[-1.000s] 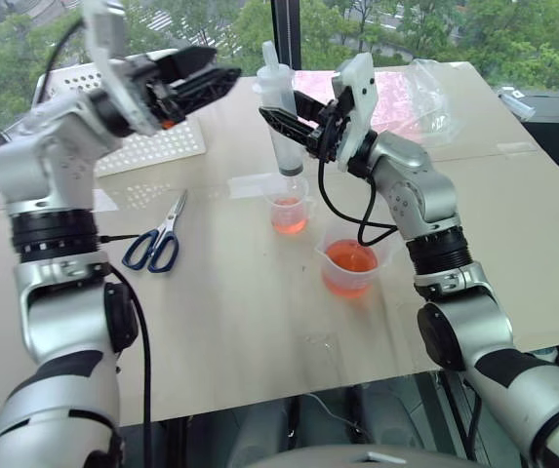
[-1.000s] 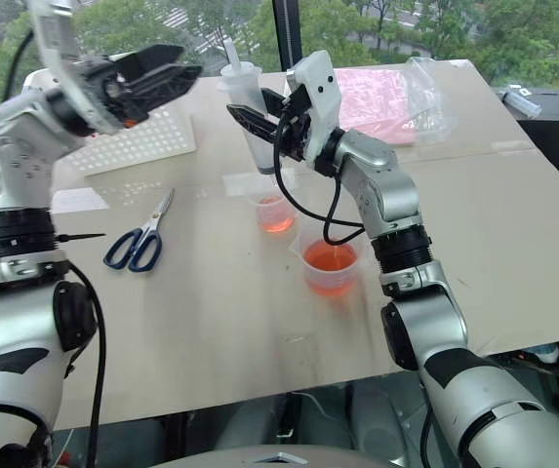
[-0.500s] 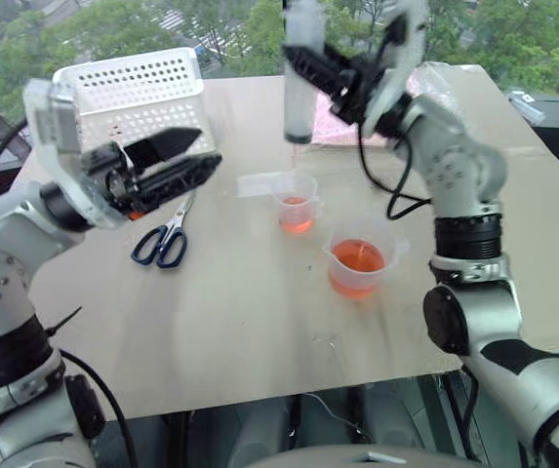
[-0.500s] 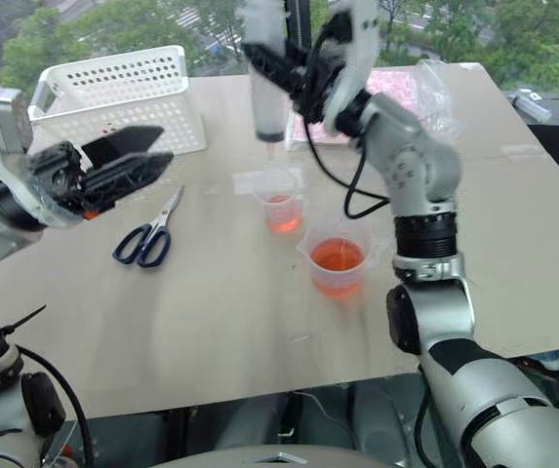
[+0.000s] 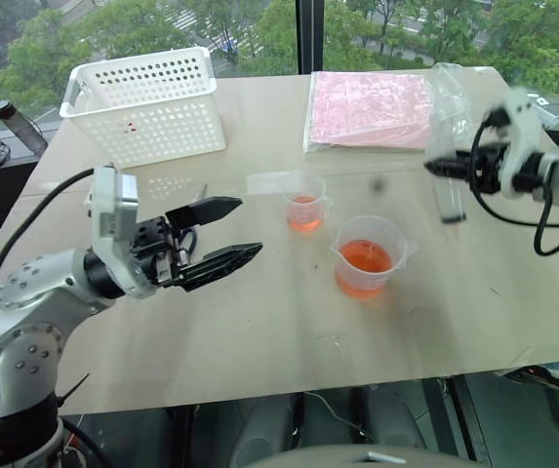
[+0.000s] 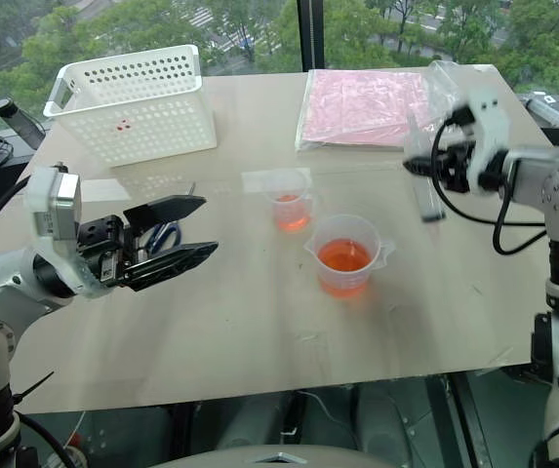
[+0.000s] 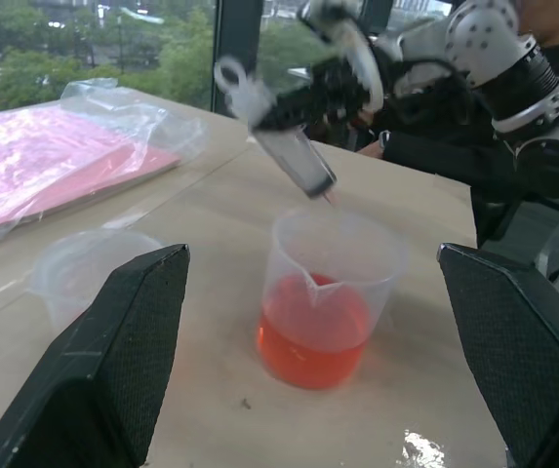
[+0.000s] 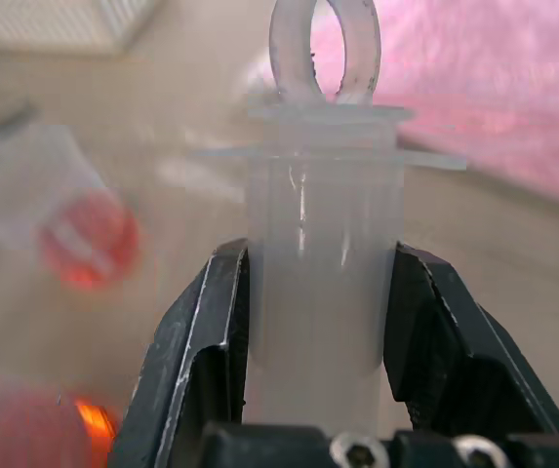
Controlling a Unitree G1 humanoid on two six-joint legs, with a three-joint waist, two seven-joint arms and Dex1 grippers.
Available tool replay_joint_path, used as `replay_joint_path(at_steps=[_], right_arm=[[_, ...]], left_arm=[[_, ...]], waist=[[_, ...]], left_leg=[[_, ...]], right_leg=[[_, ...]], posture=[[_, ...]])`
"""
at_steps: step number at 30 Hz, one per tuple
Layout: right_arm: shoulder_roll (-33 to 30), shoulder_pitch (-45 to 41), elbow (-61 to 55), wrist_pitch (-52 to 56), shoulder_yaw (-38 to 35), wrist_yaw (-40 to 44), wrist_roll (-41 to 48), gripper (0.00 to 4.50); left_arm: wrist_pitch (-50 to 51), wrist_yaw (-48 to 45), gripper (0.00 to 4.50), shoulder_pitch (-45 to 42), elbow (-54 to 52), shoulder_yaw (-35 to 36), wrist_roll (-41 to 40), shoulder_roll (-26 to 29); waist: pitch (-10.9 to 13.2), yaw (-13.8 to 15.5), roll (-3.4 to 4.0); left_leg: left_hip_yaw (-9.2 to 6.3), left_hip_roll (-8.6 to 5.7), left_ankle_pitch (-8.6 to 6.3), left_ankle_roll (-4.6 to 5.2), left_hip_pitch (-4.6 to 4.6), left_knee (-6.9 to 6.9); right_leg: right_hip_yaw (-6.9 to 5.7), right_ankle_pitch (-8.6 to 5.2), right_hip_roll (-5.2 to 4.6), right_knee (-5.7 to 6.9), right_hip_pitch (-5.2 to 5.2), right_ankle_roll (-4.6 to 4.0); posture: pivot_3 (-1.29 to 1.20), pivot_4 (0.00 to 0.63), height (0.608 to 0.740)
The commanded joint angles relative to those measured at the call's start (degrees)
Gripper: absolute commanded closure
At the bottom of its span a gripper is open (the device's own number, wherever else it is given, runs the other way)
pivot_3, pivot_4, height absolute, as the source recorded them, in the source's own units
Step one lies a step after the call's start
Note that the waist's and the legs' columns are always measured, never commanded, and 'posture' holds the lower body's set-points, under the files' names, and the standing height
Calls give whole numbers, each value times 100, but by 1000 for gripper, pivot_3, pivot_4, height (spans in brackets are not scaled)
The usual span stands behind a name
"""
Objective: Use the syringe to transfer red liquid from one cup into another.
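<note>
Indoors, trees through windows beyond wooden table.

Head views look down; wrist views sit close, sharing the beaker.

Silver-grey jointed arms carry loose black cables; behind each black two-fingered claw, left gripper included, sits a white wrist housing.

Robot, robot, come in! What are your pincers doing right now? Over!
Left pincer open, empty. Right pincer shut on syringe, in the air right of the beaker. Nothing in the way.
</note>
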Motion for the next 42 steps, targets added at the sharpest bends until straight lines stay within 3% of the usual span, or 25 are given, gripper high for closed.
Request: replay_joint_path(at_steps=[1,10,11,16,20,24,28,30,36,42], right_arm=[[-77,110,449,-365,337,442,-304,3061],[311,27,1603,-1307,1000,1014,-1142,3061],[303,50,1610,-1303,927,1055,-1139,2046],[61,447,1030,-1271,535,1258,-1011,19],[-32,1167,-195,-1487,-375,1382,-489,19],[-72,2584,-2119,-2117,-1534,1627,46,19],[375,4226,-3427,-2186,-2995,1641,940,19],[497,5161,-3887,-2833,-3418,1898,692,19],[1138,7324,-4235,-4388,-4201,2531,272,19],[1411,8155,-3913,-5257,-4384,2702,89,19]], left_arm=[[-348,-181,343,63,68,-1,129,112],[-478,-487,343,82,101,-98,32,377],[-473,-515,343,90,124,-86,8,417],[-506,-658,343,196,182,-102,-22,536],[-563,-473,343,318,188,-106,83,465],[-416,316,343,359,242,-193,302,304],[-424,1128,343,203,398,-208,361,-114],[-489,1282,343,299,367,-246,481,-249],[-831,1235,343,1231,421,-247,1005,-471],[-1257,971,343,1809,559,-434,1480,-544]], waist=[[0,-19,0],[-3,-29,-5],[-3,-27,-5],[0,-8,0],[3,51,5],[4,149,7],[2,243,3],[2,304,3],[-8,213,12],[-11,251,24]], left_leg=[[0,0,0,0,1,0],[0,1,-1,1,0,3],[-1,1,-1,1,0,4],[-3,1,-1,1,-2,-1],[-4,1,-2,2,-6,-2],[-10,2,-3,2,-4,-6],[-16,1,-6,7,-1,2],[-19,1,-8,9,1,2],[-14,2,-10,11,21,-3],[-11,12,-39,39,96,-16]], right_leg=[[-1,0,1,0,1,0],[-3,0,2,-5,4,0],[-2,1,2,-5,4,0],[-3,0,2,-4,-1,0],[-4,0,1,-12,-1,0],[-9,0,2,-13,1,1],[-14,1,1,-20,16,2],[-18,1,1,-24,24,2],[-10,1,5,-28,37,2],[-9,-7,4,-55,113,-3]], posture=[[0,150,740],[0,150,740],[0,150,740],[0,150,740],[0,150,740],[0,150,740],[0,150,740],[0,150,740],[0,150,740],[0,150,740]])
